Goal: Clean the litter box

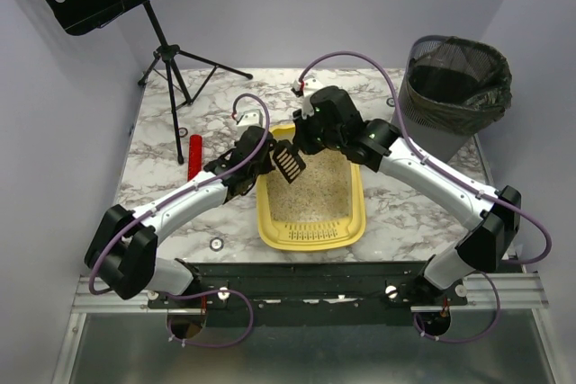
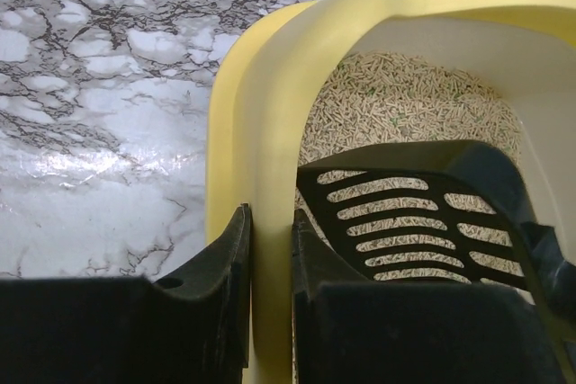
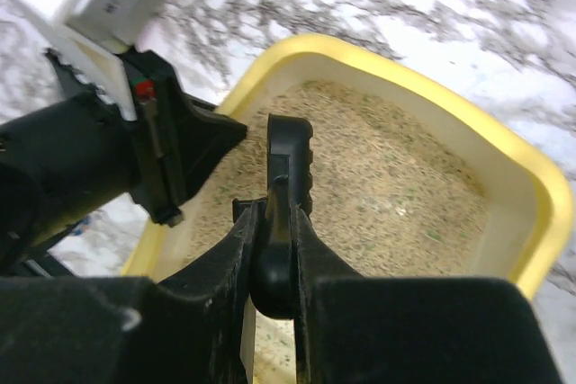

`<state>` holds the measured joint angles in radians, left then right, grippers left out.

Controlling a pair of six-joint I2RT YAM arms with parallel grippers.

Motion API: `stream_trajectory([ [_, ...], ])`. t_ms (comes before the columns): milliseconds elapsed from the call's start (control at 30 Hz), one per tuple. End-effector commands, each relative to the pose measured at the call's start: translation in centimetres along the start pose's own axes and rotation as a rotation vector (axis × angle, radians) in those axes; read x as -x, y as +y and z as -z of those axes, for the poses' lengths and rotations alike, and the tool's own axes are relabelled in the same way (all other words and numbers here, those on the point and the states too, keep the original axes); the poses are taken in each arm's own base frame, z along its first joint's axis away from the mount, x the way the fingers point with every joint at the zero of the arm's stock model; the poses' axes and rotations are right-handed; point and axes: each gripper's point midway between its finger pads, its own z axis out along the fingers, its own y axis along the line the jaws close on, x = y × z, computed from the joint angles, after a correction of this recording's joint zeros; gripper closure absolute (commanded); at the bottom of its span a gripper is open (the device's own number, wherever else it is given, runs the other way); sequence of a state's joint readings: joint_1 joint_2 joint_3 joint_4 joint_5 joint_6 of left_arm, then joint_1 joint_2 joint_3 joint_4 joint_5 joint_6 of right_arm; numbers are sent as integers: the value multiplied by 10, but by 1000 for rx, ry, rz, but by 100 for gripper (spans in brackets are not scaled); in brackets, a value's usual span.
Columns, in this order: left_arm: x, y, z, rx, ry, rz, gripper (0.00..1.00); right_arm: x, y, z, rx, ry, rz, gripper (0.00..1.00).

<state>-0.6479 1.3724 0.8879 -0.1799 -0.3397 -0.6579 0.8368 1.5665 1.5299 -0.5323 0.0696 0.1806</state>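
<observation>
1. Litter box (image 1: 356, 197): yellow tray with beige litter inside and its slotted end toward my bases. It lies mid-way across the marble table (image 1: 409, 218), between my two arms.
2. Left gripper (image 2: 270, 218): narrowed onto the tray's left wall near the far corner, one finger outside, one inside, the wall pinched between.
3. Right gripper (image 3: 274, 222): clamped tight on the handle of a black slotted scoop (image 1: 290, 162). The scoop is over the litter at the far end; contact with the litter I cannot tell.
4. Grey bin (image 1: 454, 87), black bag: far right, well apart from the tray.
5. Red object (image 1: 194, 157): on the table, left of my left arm.
</observation>
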Motion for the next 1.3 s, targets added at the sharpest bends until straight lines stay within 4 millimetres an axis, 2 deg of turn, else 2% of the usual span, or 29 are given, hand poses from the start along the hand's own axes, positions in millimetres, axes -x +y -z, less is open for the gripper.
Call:
stream_trajectory([
  [0, -57, -10, -6, -66, 219, 39, 100, -26, -45, 7, -256, 88, 5, 100],
  [33, -57, -10, -6, -65, 220, 36, 100, -27, -57, 12, -324, 90, 2, 100],
  [100, -57, -7, -7, -49, 223, 34, 100, -39, -66, 20, -380, 132, -9, 100],
  [333, -54, -4, -4, -27, 219, 41, 100, -83, -83, 45, -502, 266, -67, 100],
  [433, -52, -3, -1, -27, 212, 40, 100, -95, -91, 51, -577, 298, -111, 100],
  [567, -52, -4, 3, -40, 214, 30, 100, -115, -82, 34, -559, 327, -202, 100],
  [700, -48, -4, 6, -48, 203, 15, 100, -115, -62, 6, -469, 281, -347, 100],
  [767, -45, -5, 9, -56, 196, 12, 100, -114, -58, 0, -466, 250, -445, 100],
  [900, -42, -8, 13, -79, 187, 0, 100, -112, -61, -10, -492, 188, -568, 100],
  [1000, -41, -6, 14, -79, 180, -13, 100, -109, -63, -14, -503, 156, -583, 100],
  [1133, -41, -5, 14, -76, 184, -24, 100, -110, -76, -11, -566, 128, -571, 100],
  [1267, -41, -5, 14, -79, 183, -32, 100, -131, -77, -14, -582, 167, -623, 99],
])
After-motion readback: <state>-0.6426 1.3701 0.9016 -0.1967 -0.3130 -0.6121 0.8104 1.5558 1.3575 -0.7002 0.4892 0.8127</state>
